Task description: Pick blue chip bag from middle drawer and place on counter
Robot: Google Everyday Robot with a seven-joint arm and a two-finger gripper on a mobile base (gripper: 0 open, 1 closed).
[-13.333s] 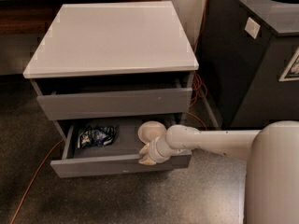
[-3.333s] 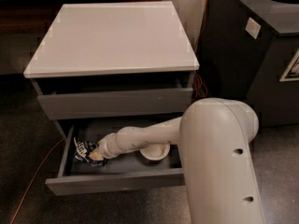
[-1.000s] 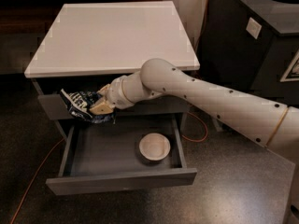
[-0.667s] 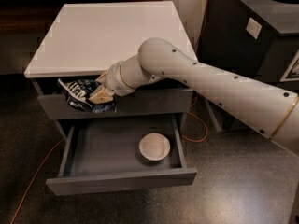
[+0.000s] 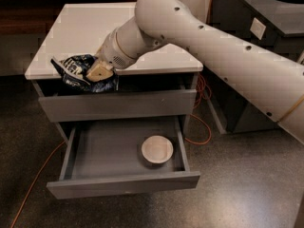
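The place seems an office or lab corner: speckled dark floor, grey drawer cabinet, black bin, orange cable, and the gripper holding the blue chip bag at the table edge.

Dark speckled floor spreads below me, with an orange cable trailing across it. A black bin stands right of the grey cabinet, dark wood panelling behind. My gripper hangs at that cabinet's front top edge, just left of the middle.
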